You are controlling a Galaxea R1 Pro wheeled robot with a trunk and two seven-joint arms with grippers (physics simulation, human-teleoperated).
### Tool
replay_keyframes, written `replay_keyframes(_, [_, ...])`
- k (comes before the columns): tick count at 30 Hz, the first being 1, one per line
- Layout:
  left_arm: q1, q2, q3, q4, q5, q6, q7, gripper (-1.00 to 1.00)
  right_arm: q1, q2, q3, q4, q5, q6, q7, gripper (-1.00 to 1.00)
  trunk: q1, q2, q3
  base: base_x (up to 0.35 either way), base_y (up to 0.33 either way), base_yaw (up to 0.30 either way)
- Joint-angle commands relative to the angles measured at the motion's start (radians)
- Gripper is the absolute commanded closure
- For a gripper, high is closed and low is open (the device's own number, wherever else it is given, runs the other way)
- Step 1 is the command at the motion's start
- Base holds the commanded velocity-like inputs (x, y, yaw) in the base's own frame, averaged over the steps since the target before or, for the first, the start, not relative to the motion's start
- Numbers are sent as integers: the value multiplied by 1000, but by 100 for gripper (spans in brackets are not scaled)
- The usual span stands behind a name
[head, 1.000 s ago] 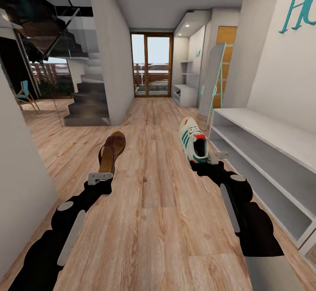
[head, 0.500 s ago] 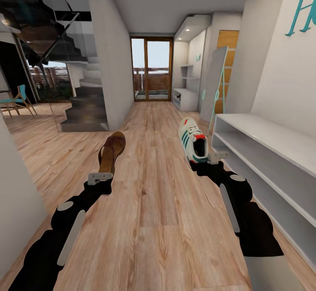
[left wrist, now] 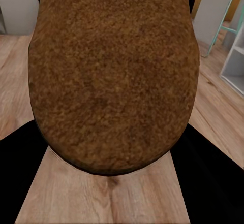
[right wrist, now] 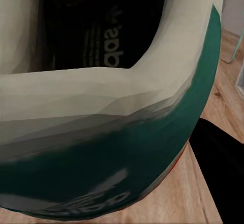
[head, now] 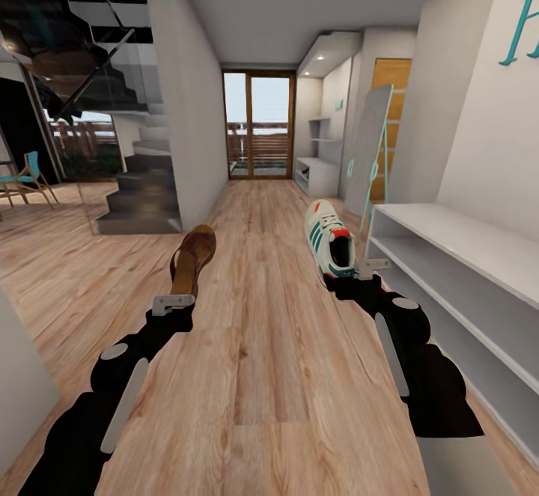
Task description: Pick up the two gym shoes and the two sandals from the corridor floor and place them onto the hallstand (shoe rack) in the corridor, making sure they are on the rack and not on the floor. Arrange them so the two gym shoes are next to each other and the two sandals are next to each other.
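Against the head view of 1 second ago, the whole picture has shifted: the plain low white rack (head: 457,271) sits further toward the right edge and the teal wall lettering (head: 524,28) is more cut off. This is camera travel, not movement of the goods. Both arms hold the same pose relative to the robot.

The left claw (head: 174,303) carries 1 sandal (head: 191,260), pinched at its heel end, toe pointing down the corridor. In the left wrist view the sandal's brown footbed (left wrist: 112,76) is close against the lens. The right claw (head: 364,267) grips 1 gym shoe (head: 329,237) at the heel, just left of the plain rack. Both items are clear of the corridor floor (head: 262,376).

Judgement: the robot is in transit with 2 of 4 items. The hallstand (head: 318,170) with upper shelves stands well beyond the plain rack, near the glazed door (head: 258,125); placement is not yet begun.

Writing: an "adidas" mark is readable on the gym shoe's insole (right wrist: 104,41); a further mark on the sole edge is illegible. The wall lettering shows only a partial "H".
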Motion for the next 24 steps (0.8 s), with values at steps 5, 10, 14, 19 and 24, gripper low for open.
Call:
replay_keyframes(5, [-1, 0, 0, -1, 5, 5, 0, 100, -1, 0, -1, -1, 0, 5, 2, 100, 0, 0, 4, 344, 0, 0])
replay_keyframes(10, [-1, 0, 0, -1, 6, 5, 0, 100, -1, 0, -1, -1, 1, 5, 2, 100, 0, 0, 5, 344, 0, 0])
replay_keyframes(14, [-1, -1, 0, -1, 6, 5, 0, 100, -1, 0, -1, -1, 1, 5, 2, 100, 0, 0, 5, 344, 0, 0])
replay_keyframes(19, [-1, 0, 0, -1, 6, 5, 0, 100, -1, 0, -1, -1, 1, 5, 2, 100, 0, 0, 5, 344, 0, 0])
replay_keyframes(24, [-1, 0, 0, -1, 7, 5, 0, 100, -1, 0, -1, -2, 0, 5, 2, 100, 0, 0, 5, 344, 0, 0])
